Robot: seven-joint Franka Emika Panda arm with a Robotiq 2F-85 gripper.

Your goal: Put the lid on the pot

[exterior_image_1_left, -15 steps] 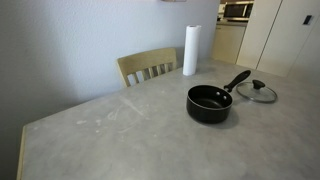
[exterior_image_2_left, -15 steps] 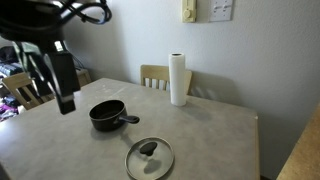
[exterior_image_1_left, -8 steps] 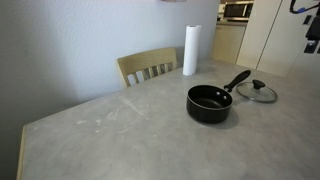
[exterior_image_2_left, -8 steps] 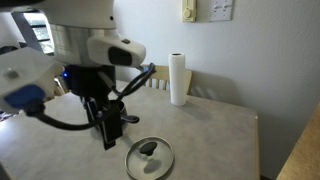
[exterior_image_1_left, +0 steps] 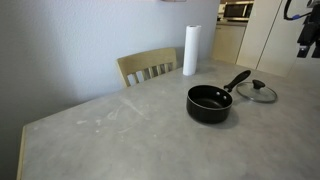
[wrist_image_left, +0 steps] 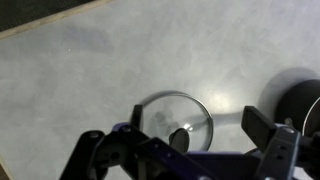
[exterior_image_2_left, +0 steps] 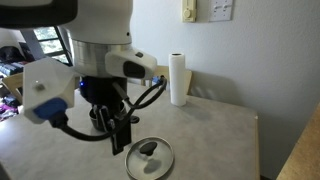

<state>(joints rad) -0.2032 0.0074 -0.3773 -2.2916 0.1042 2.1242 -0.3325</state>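
The clear glass lid [exterior_image_1_left: 257,91] with a dark knob lies flat on the table, just beyond the handle of the black pot [exterior_image_1_left: 209,103]. The lid also shows in an exterior view [exterior_image_2_left: 150,158] and in the wrist view [wrist_image_left: 175,118]. My gripper [wrist_image_left: 197,122] is open and empty, hanging above the lid with its fingers [wrist_image_left: 258,125] spread to either side of it. It shows at the frame edge in an exterior view [exterior_image_1_left: 304,35] and low on the arm in an exterior view [exterior_image_2_left: 120,138]. The pot's edge [wrist_image_left: 302,95] shows at the right of the wrist view. The arm hides the pot in the exterior view that shows it close up.
A tall white paper-towel roll [exterior_image_1_left: 190,50] stands at the table's far edge, next to a wooden chair back [exterior_image_1_left: 147,67]. The roll also shows in an exterior view [exterior_image_2_left: 178,79]. The grey table [exterior_image_1_left: 110,130] stretches wide on the side away from the pot.
The arm has swung in over the table and moved toward the lid. The gripper now hangs above it. Pot and lid have not moved.
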